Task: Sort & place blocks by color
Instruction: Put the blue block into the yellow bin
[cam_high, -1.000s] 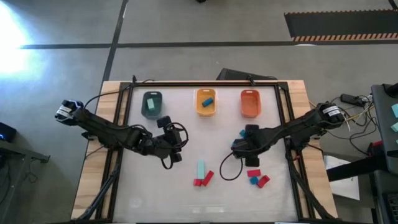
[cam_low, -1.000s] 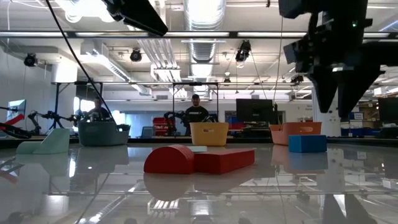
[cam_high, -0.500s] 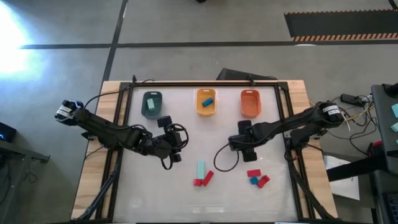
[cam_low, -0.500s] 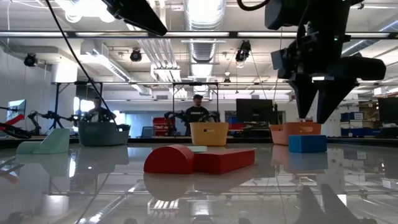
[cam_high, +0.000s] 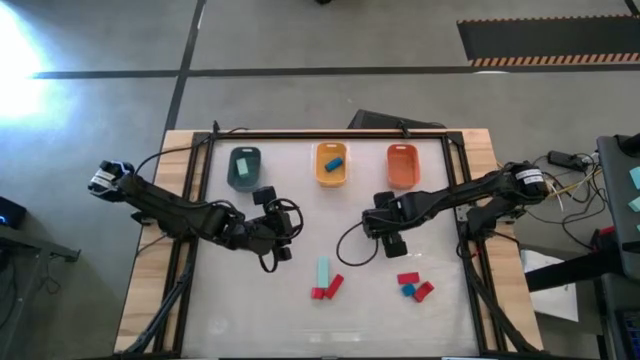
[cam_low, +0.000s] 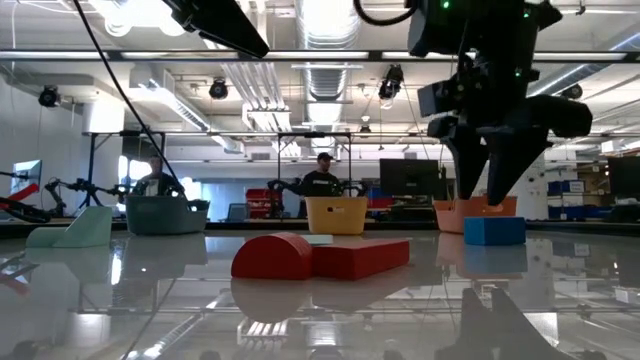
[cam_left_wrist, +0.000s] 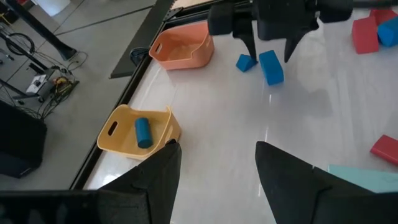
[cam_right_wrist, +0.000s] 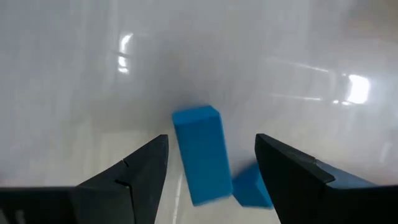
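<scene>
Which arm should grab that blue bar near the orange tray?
Right. The right gripper hangs open directly over the blue bar, fingers either side. The left gripper waits farther off across the table.

Three small trays sit in a row at the far side of the white table (cam_high: 250, 310). The dark teal tray (cam_high: 244, 168) is on the left. The yellow tray (cam_high: 331, 172) is in the middle. The orange tray (cam_high: 402, 167) is on the right. Far behind the table, a person (cam_low: 321, 178) stands in a big room.
</scene>
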